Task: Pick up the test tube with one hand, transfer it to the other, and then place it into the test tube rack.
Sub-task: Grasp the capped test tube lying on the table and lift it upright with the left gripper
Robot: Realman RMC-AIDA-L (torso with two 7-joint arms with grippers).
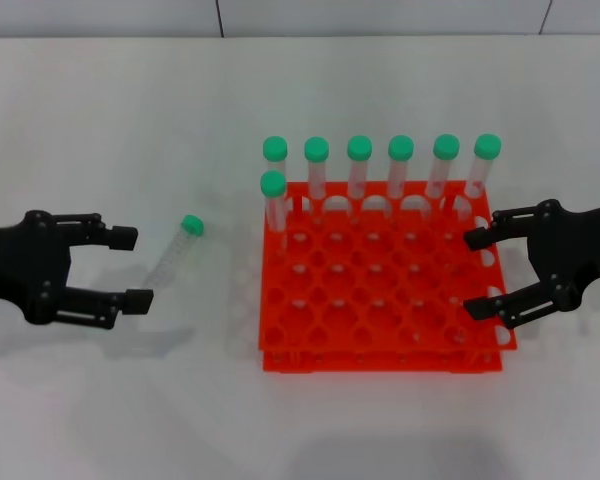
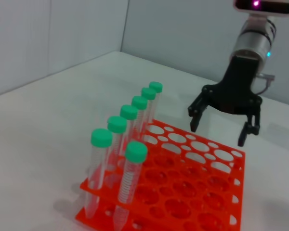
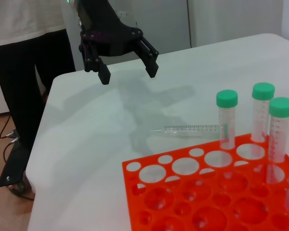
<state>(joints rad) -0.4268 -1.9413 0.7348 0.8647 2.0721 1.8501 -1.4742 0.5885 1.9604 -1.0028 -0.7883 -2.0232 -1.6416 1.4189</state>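
The test tube (image 1: 173, 254) lies on the white table, green cap toward the back, left of the orange-red test tube rack (image 1: 380, 357). My left gripper (image 1: 141, 268) stands open just left of the tube, fingertips short of it and nothing between them. My right gripper (image 1: 475, 273) is open over the rack's right edge and holds nothing. The right wrist view shows the lying tube (image 3: 188, 129) beyond the rack (image 3: 156, 211), with the left gripper (image 3: 128, 73) farther off. In the left wrist view the right gripper (image 2: 217, 133) hangs over the far side of the rack (image 2: 192, 195).
Several green-capped tubes (image 1: 359, 165) stand in the rack's back row, and one more (image 1: 273, 200) in the second row at the left. In the right wrist view a person in dark trousers (image 3: 19, 96) stands past the table's far edge.
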